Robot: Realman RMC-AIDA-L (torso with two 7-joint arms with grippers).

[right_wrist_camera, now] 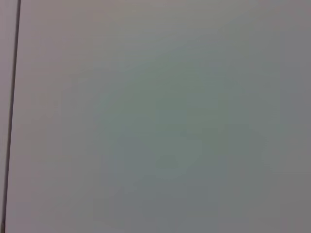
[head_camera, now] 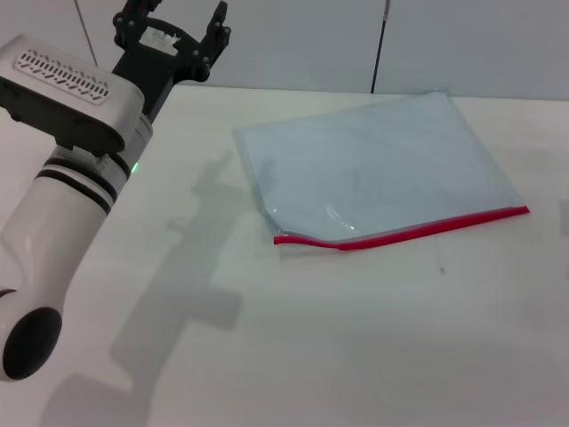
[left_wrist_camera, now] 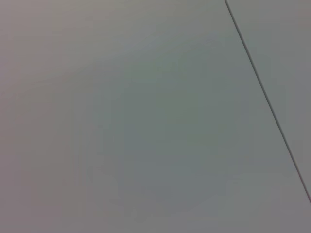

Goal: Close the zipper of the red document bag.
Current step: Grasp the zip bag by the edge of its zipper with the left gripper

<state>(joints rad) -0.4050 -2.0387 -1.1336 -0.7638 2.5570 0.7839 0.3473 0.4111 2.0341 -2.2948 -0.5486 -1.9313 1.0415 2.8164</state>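
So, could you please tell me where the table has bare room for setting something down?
The near strip of the table in front of the zipper is bare, as is the stretch between the left gripper and the red document bag. The bag fills the far right.

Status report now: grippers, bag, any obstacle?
Left gripper open, raised at table's far left. Right arm unseen. Red document bag flat, zipper on near edge. Nothing blocking.
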